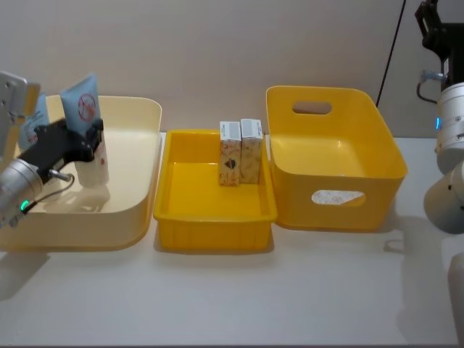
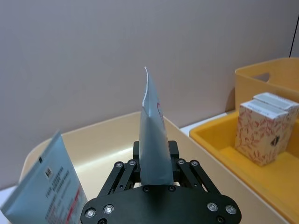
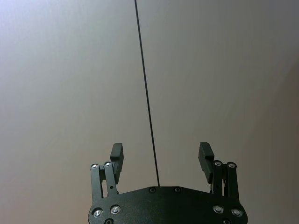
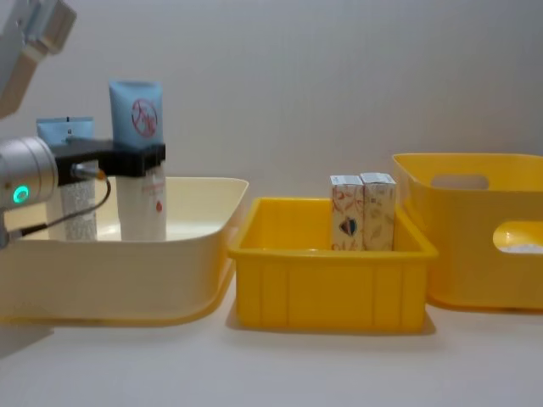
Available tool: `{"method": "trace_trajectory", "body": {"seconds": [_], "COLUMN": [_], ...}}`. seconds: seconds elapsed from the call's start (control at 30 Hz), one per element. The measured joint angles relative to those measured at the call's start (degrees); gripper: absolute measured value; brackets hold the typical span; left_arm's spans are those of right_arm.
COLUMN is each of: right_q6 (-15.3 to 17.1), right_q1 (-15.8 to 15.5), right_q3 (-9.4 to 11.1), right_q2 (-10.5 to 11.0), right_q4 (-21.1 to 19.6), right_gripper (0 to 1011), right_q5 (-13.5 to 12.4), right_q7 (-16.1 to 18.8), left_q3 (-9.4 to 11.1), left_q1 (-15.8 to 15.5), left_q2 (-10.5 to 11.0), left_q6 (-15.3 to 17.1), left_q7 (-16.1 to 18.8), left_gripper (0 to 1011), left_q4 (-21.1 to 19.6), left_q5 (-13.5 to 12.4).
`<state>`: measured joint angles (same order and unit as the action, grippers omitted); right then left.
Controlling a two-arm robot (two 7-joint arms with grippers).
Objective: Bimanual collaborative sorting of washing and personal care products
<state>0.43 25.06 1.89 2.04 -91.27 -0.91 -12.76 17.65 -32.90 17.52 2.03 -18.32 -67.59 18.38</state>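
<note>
My left gripper (image 1: 93,138) is shut on a light-blue and white squeeze tube (image 1: 90,119) with red print, held upright inside the cream bin (image 1: 138,210). In the chest view the same tube (image 4: 137,119) rises above the gripper (image 4: 127,157), and its lower end is hidden behind the bin wall. The left wrist view has this tube (image 2: 152,135) edge-on between the jaws. A second tube (image 1: 32,123) (image 4: 68,136) (image 2: 46,186) stands to the left of it in the bin. Two white-beige cartons (image 1: 240,151) (image 4: 362,210) (image 2: 264,133) stand side by side in the shallow yellow tray (image 1: 210,217). My right gripper (image 3: 161,151) is open, empty and raised toward the wall.
A deep yellow bin (image 1: 333,130) with handle slots stands right of the tray, with something pale showing through its front slot (image 1: 337,197). The right arm (image 1: 453,116) hangs at the right edge. A thin black cable (image 3: 147,93) runs down the wall. Bare table lies in front of the bins.
</note>
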Motion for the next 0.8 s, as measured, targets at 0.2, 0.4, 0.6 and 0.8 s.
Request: {"method": "trace_trajectory", "body": {"seconds": [0.2,0.4,0.6,0.8], "right_q6": [0.0,0.0,0.0,0.0], "right_q1": [0.0,0.0,0.0,0.1], "right_q3": [0.0,0.0,0.0,0.1], "right_q2": [0.0,0.0,0.0,0.1], "right_q4": [0.0,0.0,0.0,0.2], "right_gripper": [1001,1001,1001,1001], "right_q5": [0.0,0.0,0.0,0.0], "right_q7": [0.0,0.0,0.0,0.1], "left_q3": [-0.8,-1.7,-2.3,-2.5], "left_q1": [-1.7,-3.0,-4.2,-5.7], "left_q2": [-0.3,-0.9,-1.6,-2.2], "left_q6": [-2.2,-3.2,-3.3,-3.4], "left_q7": [-1.6,-2.4,-2.9,-4.0], "left_gripper": [308,310,310,310], "left_q4": [0.5,0.2,-0.8,-1.2], "left_q5": [0.6,1.4,2.4,3.4]}}
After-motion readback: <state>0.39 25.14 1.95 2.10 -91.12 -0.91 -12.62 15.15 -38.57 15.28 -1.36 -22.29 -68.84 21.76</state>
